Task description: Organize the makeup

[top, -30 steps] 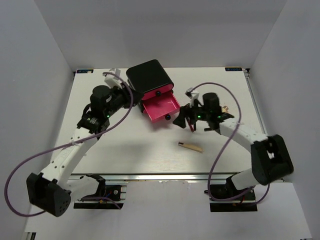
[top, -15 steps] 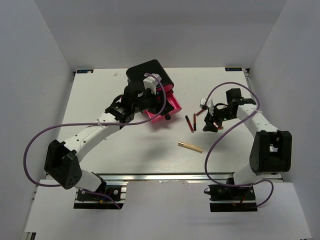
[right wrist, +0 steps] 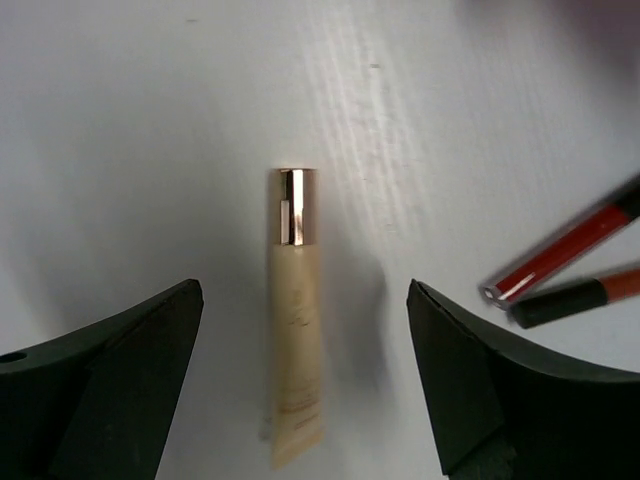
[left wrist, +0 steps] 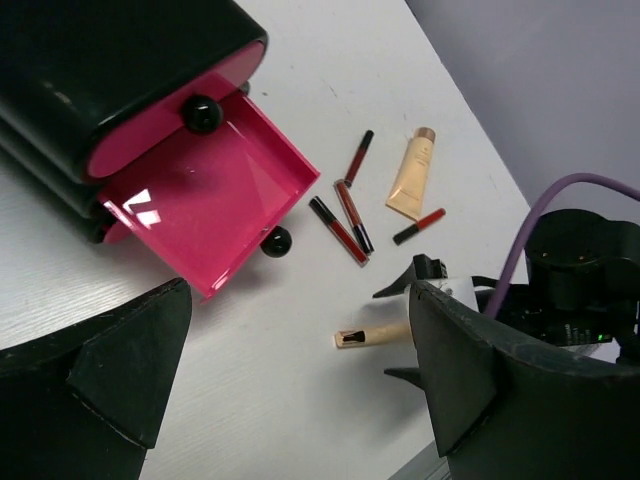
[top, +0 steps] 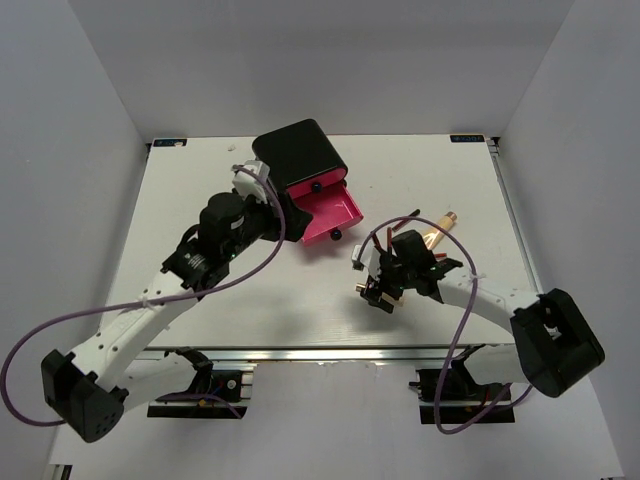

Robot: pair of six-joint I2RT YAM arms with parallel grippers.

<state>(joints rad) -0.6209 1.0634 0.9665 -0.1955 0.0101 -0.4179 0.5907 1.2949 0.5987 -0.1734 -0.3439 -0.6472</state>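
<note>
At about 10 o'clock on the bench (top: 200, 165), the left hand (top: 272, 212) is sitting just beside the box (top: 298, 152). It is no longer hanging over the drawer (top: 335, 210), which it was covering half a second ago. Its fingers (left wrist: 110, 370) are spread wide and holding nothing. Its camera is looking across the drawer, which is standing pulled out at 12 o'clock with nothing lying in it. That is leaving the drawer mouth free for a drop coming from the right.

Over at 5 o'clock the bigger change is showing. The right hand (top: 383, 288) is no longer working by the lip sticks (left wrist: 345, 215) near 3 o'clock and is now hanging above the stick (right wrist: 296, 340). Its fingers (right wrist: 110, 380) are released and straddling the stick, whose gold cap is pointing away from the wrist. Bare bench is showing on either side, and neither finger is touching the stick. I am reading this as the start of a pick, with the squeeze and lift not yet made.

All the makeup in view is lying loose on the bench, none of it in the drawer. The tube (top: 437, 229) is resting at 3 o'clock beyond the right wrist, and the lip sticks are lying between it and the drawer. Two of them are sitting near the tip of the right finger in the wrist view, so a careless closing sweep is risking a nudge. No compacts or palette are showing in any view.
</note>
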